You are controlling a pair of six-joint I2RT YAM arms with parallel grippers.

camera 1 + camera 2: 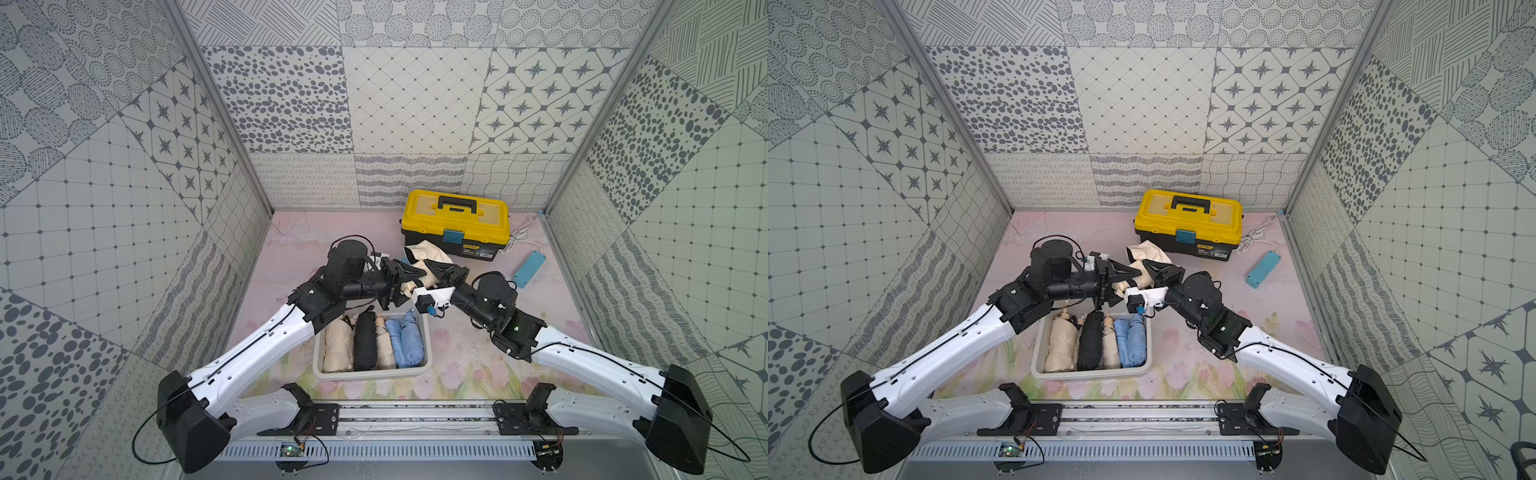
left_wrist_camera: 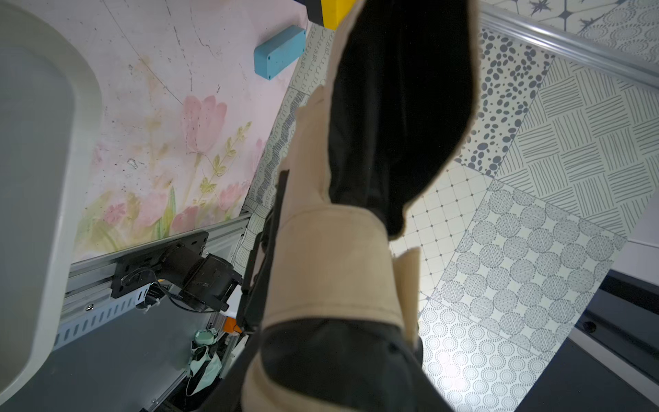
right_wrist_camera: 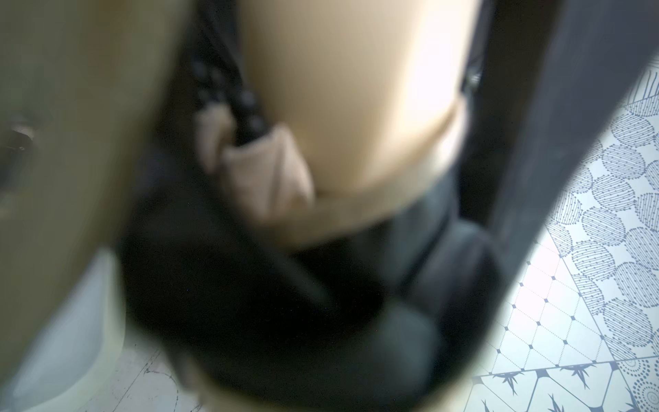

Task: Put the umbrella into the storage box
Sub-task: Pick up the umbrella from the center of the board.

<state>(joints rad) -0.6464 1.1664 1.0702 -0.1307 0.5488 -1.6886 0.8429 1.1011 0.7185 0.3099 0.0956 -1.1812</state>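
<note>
Both arms meet behind the storage box (image 1: 370, 375), between it and the yellow toolbox (image 1: 455, 216). The umbrella (image 1: 430, 251), beige with a dark lining, is not in the box. It sits between the left gripper (image 1: 417, 277) and the right gripper (image 1: 434, 272), and its loose cloth spills toward the toolbox. Whether it is lifted or resting on the table (image 1: 457, 357) cannot be told from either top view. The two-sided handling is probably meant to keep the floppy canopy bundled and to turn it lengthwise, matching the folded umbrellas (image 1: 374, 345) laid side by side in the box. That row looks full across, so this one likely has to go on top. The top views give the layout but hide the right gripper's jaws behind cloth and arm. The left wrist view shows the beige strap wrapped round the umbrella (image 2: 331, 264), the dark lining flaring out beyond it, and the box rim (image 2: 53, 178) off to one side. The right wrist view is blurred, with the umbrella (image 3: 356, 107) pressed up close. Neither wrist view shows finger contact clearly, so I cannot tell for the right gripper whether it is clamped or parted, but the left one is parted. A blue block (image 1: 530, 268) lies apart near the wall and plays no part.
</note>
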